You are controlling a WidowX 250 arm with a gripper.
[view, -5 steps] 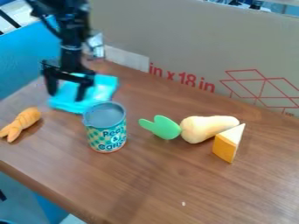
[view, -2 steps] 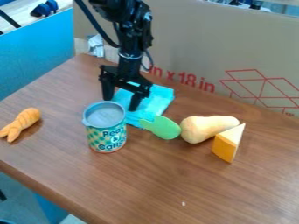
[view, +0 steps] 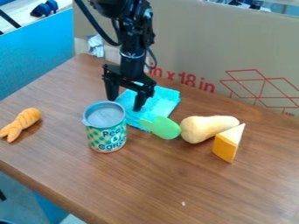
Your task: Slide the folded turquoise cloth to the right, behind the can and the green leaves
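Above the tin's back edge, my gripper hangs down with its two fingers spread wide. Its right finger stands over or on the light blue cloth, which lies mostly behind and to the right of the fingers; whether they touch it I cannot tell. In front of the gripper is an upright, closed tin with a patterned label. The cloth's front edge meets the green leafy top of the pale, pear-shaped toy vegetable.
A toy cheese wedge stands against the right front of the pale vegetable. At the left lies an orange twisted toy. Behind the wooden table rises a cardboard wall, with a blue panel at the left.
The gripper and the blue cloth have both moved right, from behind the tin's left side to behind its right side. During the last moment they shifted slightly further right. The other objects have stayed put.
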